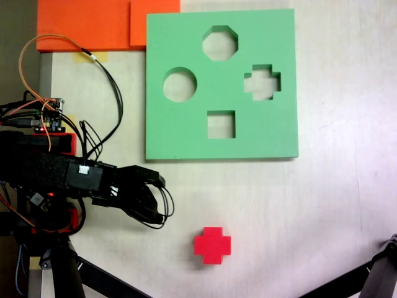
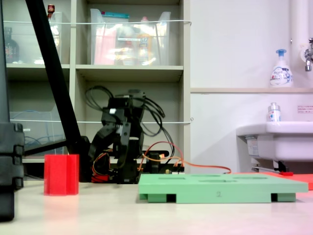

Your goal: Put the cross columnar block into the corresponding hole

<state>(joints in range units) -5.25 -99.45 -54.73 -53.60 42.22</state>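
The cross columnar block [image 1: 212, 244] is being shown standing upright on the pale table [image 1: 322, 211], well below the green foam board [image 1: 186, 133] in the fixed view from above, and apart from it. In the low fixed view the block [image 2: 61, 174] is being seen to the left of the board [image 2: 222, 188], with bare tabletop lying between them.

The corresponding hole [image 1: 262, 82] is being displayed near the board's right edge, with nothing in it. The octagonal cutout [image 1: 220, 43] is being seen up and left of it, the square cutout [image 1: 221, 124] down and left, and a round cutout [image 1: 180, 84] at the board's left side.

The gripper [image 1: 160, 200] is being held just below the board's lower left corner, left of the block and not touching it. Its two dark jaws are being kept moderately apart, with nothing between them. In the low view the arm [image 2: 122, 142] is being seen folded behind the board.

An orange foam sheet [image 1: 87, 25] is being shown beside the board's upper left corner.
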